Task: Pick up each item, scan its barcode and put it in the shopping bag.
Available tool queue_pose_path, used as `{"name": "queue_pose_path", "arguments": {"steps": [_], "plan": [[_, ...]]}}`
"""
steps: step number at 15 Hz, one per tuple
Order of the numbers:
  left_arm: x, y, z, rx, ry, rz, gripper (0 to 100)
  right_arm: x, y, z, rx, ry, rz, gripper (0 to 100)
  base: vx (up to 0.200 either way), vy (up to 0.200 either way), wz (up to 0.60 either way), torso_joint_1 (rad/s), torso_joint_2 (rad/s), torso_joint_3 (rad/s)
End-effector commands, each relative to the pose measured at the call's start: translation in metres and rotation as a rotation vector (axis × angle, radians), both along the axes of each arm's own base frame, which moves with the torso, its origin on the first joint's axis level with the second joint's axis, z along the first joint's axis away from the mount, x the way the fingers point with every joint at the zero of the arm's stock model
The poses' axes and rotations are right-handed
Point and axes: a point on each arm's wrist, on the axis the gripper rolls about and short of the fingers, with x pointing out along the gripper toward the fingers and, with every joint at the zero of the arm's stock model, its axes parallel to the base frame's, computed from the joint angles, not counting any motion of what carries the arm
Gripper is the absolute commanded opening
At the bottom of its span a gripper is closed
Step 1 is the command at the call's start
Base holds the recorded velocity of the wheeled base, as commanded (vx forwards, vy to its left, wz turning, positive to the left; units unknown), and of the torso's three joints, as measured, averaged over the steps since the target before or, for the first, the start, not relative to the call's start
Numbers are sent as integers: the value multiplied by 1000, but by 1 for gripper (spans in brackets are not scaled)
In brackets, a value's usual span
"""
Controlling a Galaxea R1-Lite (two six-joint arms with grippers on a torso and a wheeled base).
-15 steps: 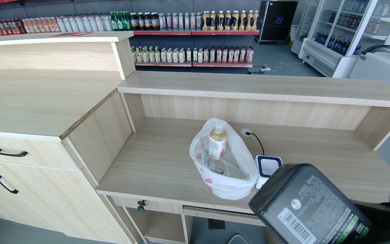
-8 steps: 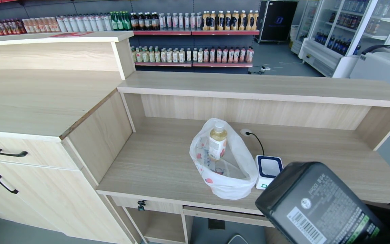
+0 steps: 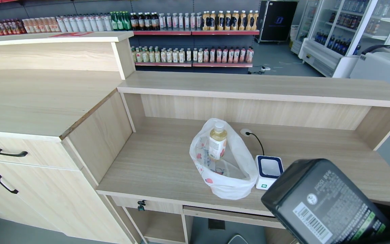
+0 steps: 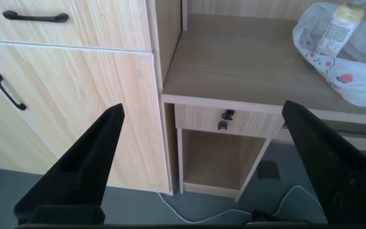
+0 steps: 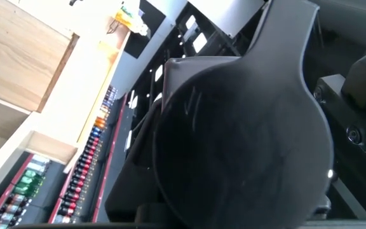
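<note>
The shopping bag (image 3: 229, 186) sits on the desk (image 3: 157, 162) near the middle of its front edge, with a bottle (image 3: 217, 142) standing upright inside it. The scanner (image 3: 268, 170) stands just beside the bag on its right. Its cable (image 3: 261, 145) runs back to a hole (image 3: 245, 132) in the desktop behind the bag. The container (image 3: 323, 203) is held off the desk, right of the scanner, by the front edge. A taller counter (image 3: 39, 101) adjoins the desk's left edge.
</note>
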Motion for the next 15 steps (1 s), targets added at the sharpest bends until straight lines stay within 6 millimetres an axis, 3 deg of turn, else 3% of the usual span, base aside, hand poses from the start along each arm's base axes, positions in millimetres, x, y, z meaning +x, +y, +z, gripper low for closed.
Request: {"name": "queue_pose_path", "arguments": {"steps": [1, 3, 5, 7, 9, 12, 15], "plan": [[0, 0, 0, 0, 1, 0, 100, 1, -5, 2, 5, 2, -30, 0, 0, 0, 0, 0, 0, 0], [0, 0, 0, 0, 1, 0, 100, 11, -29, 0, -8, 186, -204, 0, 0, 0, 0, 0, 0, 0], [0, 0, 0, 0, 1, 0, 100, 23, -57, -15, -30, 540, -419, 0, 0, 0, 0, 0, 0, 0], [0, 0, 0, 0, 1, 0, 100, 29, -100, -5, 117, 734, -671, 0, 0, 0, 0, 0, 0, 0], [0, 0, 0, 0, 1, 0, 100, 18, -130, -1, 326, 955, -875, 0, 0, 0, 0, 0, 0, 0], [0, 0, 0, 0, 1, 0, 100, 14, -135, -10, 459, 1241, -889, 0, 0, 0, 0, 0, 0, 0], [0, 0, 0, 0, 1, 0, 100, 17, -140, -10, 549, 1375, -888, 0, 0, 0, 0, 0, 0, 0]]}}
